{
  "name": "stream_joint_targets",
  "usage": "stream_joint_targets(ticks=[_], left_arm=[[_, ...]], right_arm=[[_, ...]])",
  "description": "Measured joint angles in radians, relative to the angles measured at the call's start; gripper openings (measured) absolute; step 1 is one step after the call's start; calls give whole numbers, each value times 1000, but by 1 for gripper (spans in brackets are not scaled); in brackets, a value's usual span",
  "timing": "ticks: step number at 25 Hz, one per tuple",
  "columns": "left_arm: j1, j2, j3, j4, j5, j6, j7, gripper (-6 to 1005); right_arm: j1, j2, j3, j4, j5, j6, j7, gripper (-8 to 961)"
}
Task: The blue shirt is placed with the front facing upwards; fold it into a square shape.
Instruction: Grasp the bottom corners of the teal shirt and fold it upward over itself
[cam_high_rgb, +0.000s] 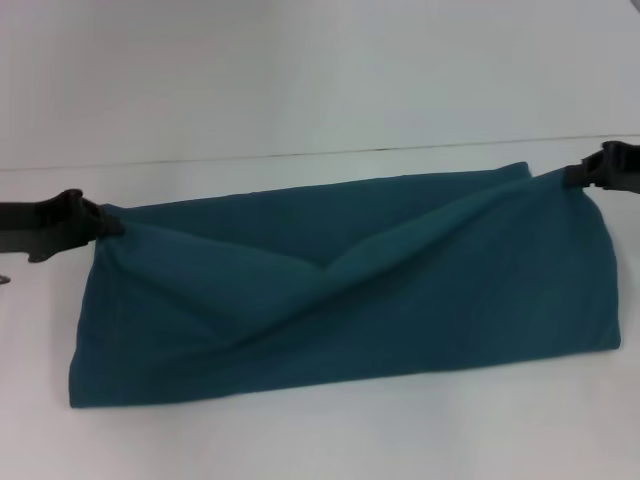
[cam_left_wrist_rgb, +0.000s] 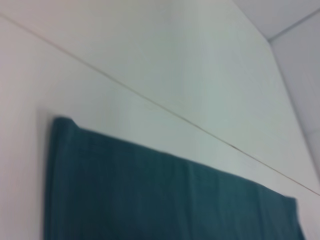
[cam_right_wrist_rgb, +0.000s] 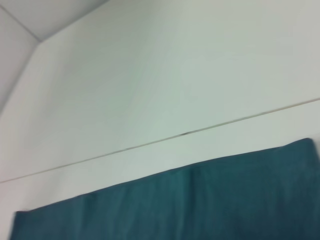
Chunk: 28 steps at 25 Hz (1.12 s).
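Nearest the camera in the head view, bare white table (cam_high_rgb: 300, 440) runs along the front, and right behind it lies the long front fold of the shirt (cam_high_rgb: 340, 300), flat on the surface. The shirt sits mid-table as a wide teal band, folded lengthwise, plain cloth showing and no lettering in sight. Its lower left corner is squared off and resting on the table; its right end curves round in a soft fold.

Moving up the cloth, creases run in from both upper corners and meet in a shallow V near the middle, the fabric sagging there between two pulled points.

At the upper left corner, the left gripper (cam_high_rgb: 108, 226) comes in from the left edge, its dark jaws pinched tight on the cloth. At the upper right corner, farther back, the right gripper (cam_high_rgb: 568, 178) does the same from the right edge, clamped on a bunched tip of the shirt. The right corner sits higher in the view than the left.

Both wrist views catch only the shirt's far edge (cam_left_wrist_rgb: 165, 195) (cam_right_wrist_rgb: 200, 205) against the white table, with a thin seam line beyond it.

Behind all that, the table's far edge and a pale wall (cam_high_rgb: 320, 70).
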Motion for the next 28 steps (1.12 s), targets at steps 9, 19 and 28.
stream_joint_targets(ticks=[9,19,28], left_arm=[[-38,-31,68,-29,0,-210,-7,21],[-53,-32,116,-54,6,-335,-34,22],[-48,-30,163,-47,0,-373,-33,23]], right_arm=[[36,28,-147,65,-57,239,60,79],[92,37,-194,81,-105,327,82,87],[116,38,-266,137,-165,412,92,93]])
